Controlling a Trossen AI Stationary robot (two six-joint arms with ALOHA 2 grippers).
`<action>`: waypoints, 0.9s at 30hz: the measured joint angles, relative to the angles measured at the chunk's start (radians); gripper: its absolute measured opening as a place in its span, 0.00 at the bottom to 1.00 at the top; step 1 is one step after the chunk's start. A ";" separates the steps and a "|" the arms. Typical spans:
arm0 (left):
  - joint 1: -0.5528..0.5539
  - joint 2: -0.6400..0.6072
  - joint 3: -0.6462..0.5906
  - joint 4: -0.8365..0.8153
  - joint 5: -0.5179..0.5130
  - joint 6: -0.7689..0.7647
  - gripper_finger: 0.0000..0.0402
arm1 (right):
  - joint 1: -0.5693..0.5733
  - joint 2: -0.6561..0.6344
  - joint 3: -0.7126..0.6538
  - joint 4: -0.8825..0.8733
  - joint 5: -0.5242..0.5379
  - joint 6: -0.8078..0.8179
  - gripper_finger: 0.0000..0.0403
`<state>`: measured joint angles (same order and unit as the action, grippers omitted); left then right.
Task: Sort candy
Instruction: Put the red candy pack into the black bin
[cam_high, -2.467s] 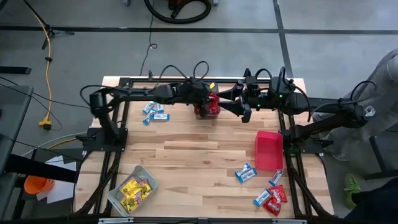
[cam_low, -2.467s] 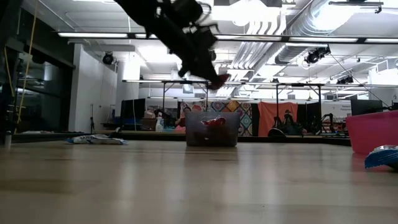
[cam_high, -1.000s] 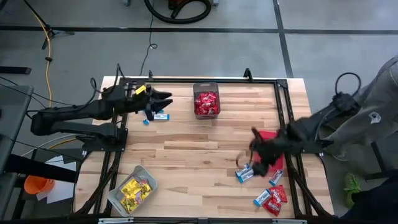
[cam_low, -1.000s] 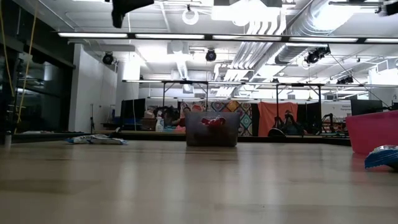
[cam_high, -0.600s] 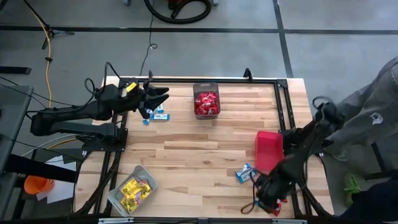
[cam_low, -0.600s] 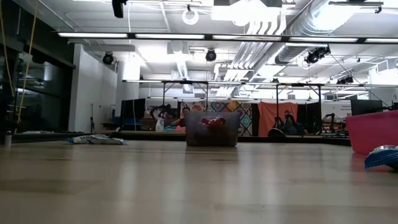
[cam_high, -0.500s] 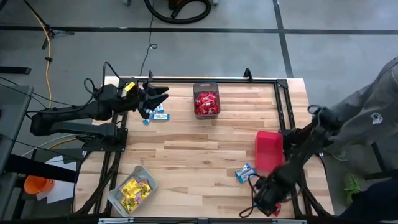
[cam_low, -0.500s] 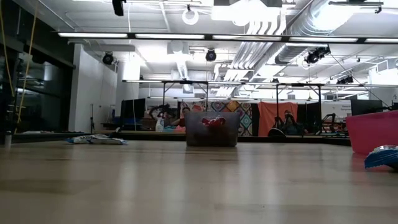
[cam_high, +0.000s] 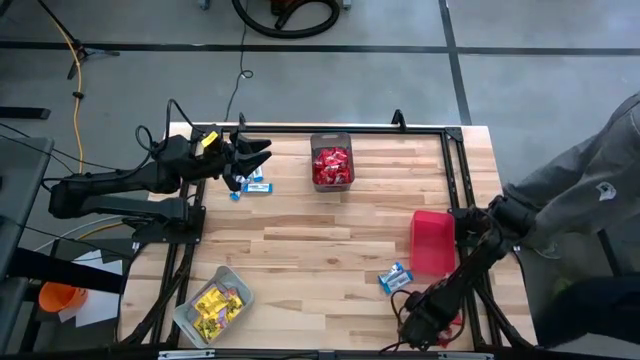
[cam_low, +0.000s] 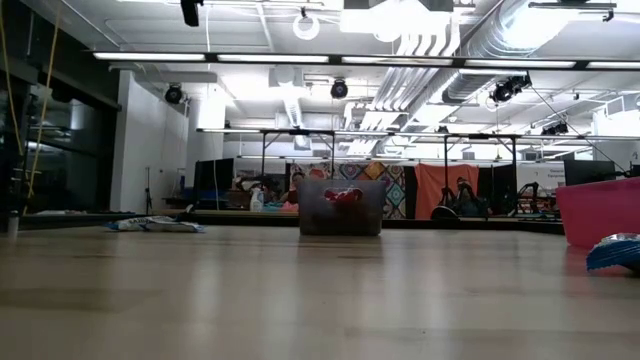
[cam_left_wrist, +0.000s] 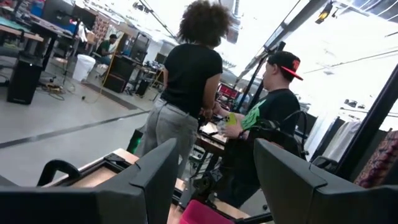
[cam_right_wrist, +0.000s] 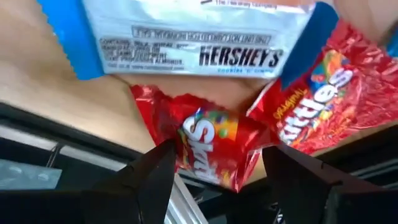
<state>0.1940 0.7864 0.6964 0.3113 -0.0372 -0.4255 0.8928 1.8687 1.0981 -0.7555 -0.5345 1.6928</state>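
Right wrist view: right gripper (cam_right_wrist: 214, 180) spread wide over a red packet (cam_right_wrist: 211, 146) — crinkled, glossy foil, flat — lying at the table's near right corner, beside a blue-and-white packet (cam_right_wrist: 199, 43). Probably lowered for a pinch on the red one. Meant, presumably, for the dark see-through bin (cam_high: 332, 165) already holding reds. Left gripper (cam_high: 252, 156) open too — above blue-and-white packets (cam_high: 250, 183) at the far left.

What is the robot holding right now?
Nothing. The right gripper is open over a red candy packet; the left gripper is open in the air.
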 joint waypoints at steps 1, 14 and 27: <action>0.000 0.000 0.000 -0.001 0.000 0.000 0.49 | 0.000 0.005 0.000 0.004 0.000 -0.007 0.59; 0.000 0.000 0.000 -0.004 0.000 0.000 0.49 | -0.001 -0.089 0.000 0.055 0.000 -0.150 0.06; 0.000 0.000 0.000 -0.009 0.000 0.009 0.49 | -0.210 -0.549 0.000 -0.022 0.329 -0.537 0.03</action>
<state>0.1940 0.7868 0.6964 0.3027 -0.0372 -0.4167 0.6823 1.3197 1.0984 -0.7780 -0.2054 1.1555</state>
